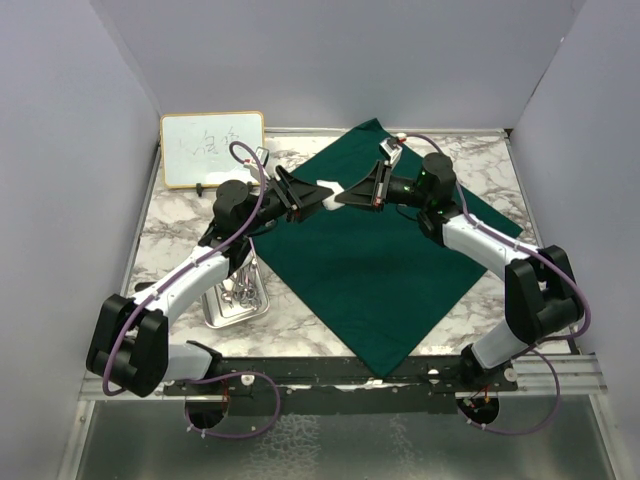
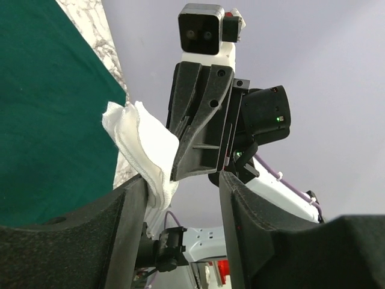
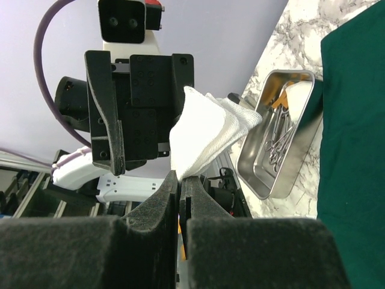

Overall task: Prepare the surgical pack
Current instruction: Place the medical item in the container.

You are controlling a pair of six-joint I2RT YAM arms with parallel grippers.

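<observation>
Tray (image 1: 246,313) part-hidden — whiteboard (image 1: 212,148) writing illegible.

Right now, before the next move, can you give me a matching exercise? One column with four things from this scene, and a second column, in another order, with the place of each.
Things:
1. gauze
2. steel tray
3. whiteboard
4. green drape

Places:
A. spread across the middle of the table
B. pinched in the right gripper, above the drape
C. at the back left corner
D. beside the left arm, with instruments inside

Pairs: 1-B, 2-D, 3-C, 4-A
</observation>
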